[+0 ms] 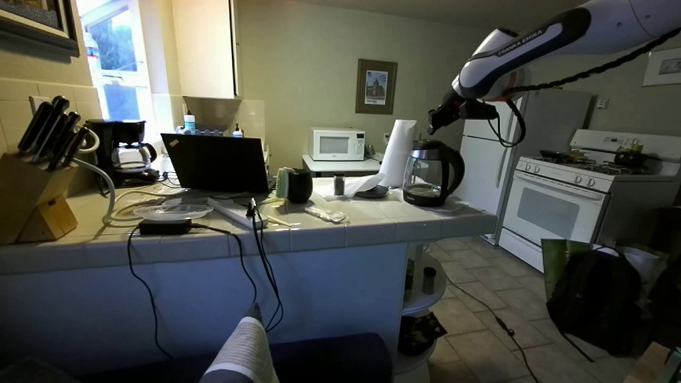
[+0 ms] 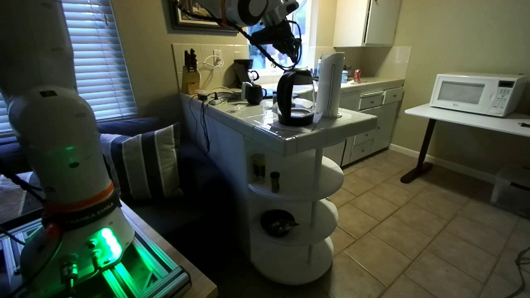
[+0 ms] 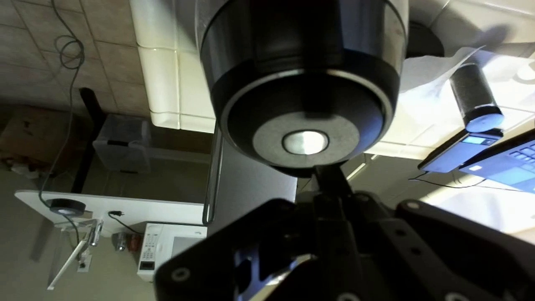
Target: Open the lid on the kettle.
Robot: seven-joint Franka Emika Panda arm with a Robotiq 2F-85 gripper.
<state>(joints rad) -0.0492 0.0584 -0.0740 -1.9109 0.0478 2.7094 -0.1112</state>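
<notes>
The dark glass kettle (image 1: 424,198) stands upright near the counter's end, and it shows in both exterior views (image 2: 296,120). Its black loop handle (image 1: 453,170) is on the side toward the robot. The lid (image 3: 276,138) is down on the kettle; in the wrist view it is a round dark cap with a grey ring and a shiny silver button (image 3: 305,142). My gripper (image 1: 432,129) is just above the lid, pointing down, with a small gap in an exterior view. In the wrist view its fingertips (image 3: 332,179) are together with nothing between them, overlapping the lid's edge.
A white paper towel roll (image 1: 399,154) stands right beside the kettle. A small jar (image 1: 339,184), a black mug (image 1: 299,186) and a laptop (image 1: 215,162) are farther along the tiled counter (image 1: 372,223). The counter's end edge (image 2: 331,136) is close to the kettle.
</notes>
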